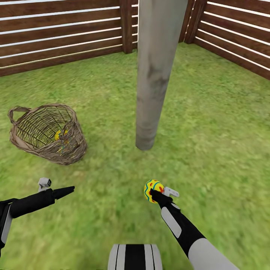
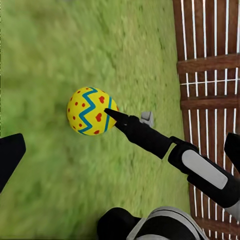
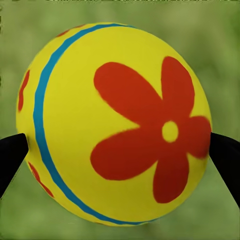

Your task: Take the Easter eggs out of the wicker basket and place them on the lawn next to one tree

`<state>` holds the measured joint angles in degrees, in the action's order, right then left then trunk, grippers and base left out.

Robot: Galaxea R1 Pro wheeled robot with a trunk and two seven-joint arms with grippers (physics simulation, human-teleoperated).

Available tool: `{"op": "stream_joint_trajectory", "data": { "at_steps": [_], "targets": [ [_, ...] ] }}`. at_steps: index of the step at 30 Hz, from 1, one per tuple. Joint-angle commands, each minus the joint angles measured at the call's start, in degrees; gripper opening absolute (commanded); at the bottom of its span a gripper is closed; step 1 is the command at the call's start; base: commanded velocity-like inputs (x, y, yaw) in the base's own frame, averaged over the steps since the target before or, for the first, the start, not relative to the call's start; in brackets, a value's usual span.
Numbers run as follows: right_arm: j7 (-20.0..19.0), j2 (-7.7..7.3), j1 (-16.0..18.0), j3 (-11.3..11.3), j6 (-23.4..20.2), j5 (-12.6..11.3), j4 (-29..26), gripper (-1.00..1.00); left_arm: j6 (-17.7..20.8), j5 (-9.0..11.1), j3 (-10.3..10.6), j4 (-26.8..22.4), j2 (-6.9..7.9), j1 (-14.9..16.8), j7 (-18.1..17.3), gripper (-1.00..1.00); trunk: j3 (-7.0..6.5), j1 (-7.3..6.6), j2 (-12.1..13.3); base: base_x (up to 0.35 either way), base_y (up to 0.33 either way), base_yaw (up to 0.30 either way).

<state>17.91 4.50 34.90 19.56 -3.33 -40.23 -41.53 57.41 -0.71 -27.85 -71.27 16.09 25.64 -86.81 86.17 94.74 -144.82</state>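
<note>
The wicker basket (image 1: 47,133) stands upright on the lawn (image 1: 210,123) at the left, its mouth facing up. Yellow of an Easter egg (image 1: 60,135) shows through the weave. My right gripper (image 1: 152,192) is shut on another yellow egg (image 1: 153,186) with blue zigzags and red marks, held above the grass a short way in front of the grey tree trunk (image 1: 153,75). Up close, this egg (image 3: 75,125) sits squeezed between both fingers (image 3: 10,155). Over to the left, level with the held egg (image 2: 90,111), my left gripper (image 1: 69,190) is open and empty.
A brown slatted fence (image 1: 56,33) closes the garden at the back and right, meeting in a corner behind the trunk. Open grass lies around the trunk's foot and between my two arms. My base (image 1: 135,257) shows at the bottom edge.
</note>
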Motion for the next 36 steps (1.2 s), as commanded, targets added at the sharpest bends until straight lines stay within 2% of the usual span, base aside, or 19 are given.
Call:
{"op": "stream_joint_trajectory", "data": {
  "at_steps": [1, 9, 10, 12, 32, 36],
  "targets": [
    [0.46, -0.03, -0.01, 0.22, -0.17, -0.68, 0.75, -1.0, 0.6, -0.09, -0.01, -0.01, 0.0, 0.03, -0.28, 1.0, 0.27, 0.03, -0.02, 0.0, 0.0, 0.0],
    [0.46, -0.09, -0.01, 0.22, -0.18, -0.71, 0.75, -1.0, 0.6, -0.09, -0.01, -0.01, 0.04, 0.03, -0.38, 1.0, 0.49, 0.06, -0.04, 0.0, 0.0, 0.0],
    [0.46, -0.07, -0.01, 0.22, -0.18, -0.72, 0.75, 1.0, 0.6, -0.09, -0.01, -0.01, 0.03, 0.03, -0.38, 1.0, 0.49, 0.06, -0.04, 0.0, 0.0, 0.0],
    [0.46, -0.03, -0.01, 0.22, -0.18, -0.73, 0.75, 1.0, 0.6, -0.09, -0.01, -0.01, 0.08, 0.03, -0.38, 1.0, 0.49, 0.06, -0.04, 0.0, 0.0, 0.0],
    [0.46, -0.11, -0.01, 0.31, -0.18, -0.33, 0.75, 1.0, 1.07, -0.19, 0.16, -0.01, 0.14, 0.13, -0.21, 1.0, -3.94, -0.46, 0.23, 0.0, 0.0, 0.0],
    [0.51, -0.11, -0.01, 0.45, -0.22, -0.2, 0.71, 1.0, 1.43, -0.52, 0.18, 0.03, 0.21, 0.2, -0.2, 1.0, -3.94, -0.46, 0.23, 0.0, 0.0, 0.0]
  ]
}}
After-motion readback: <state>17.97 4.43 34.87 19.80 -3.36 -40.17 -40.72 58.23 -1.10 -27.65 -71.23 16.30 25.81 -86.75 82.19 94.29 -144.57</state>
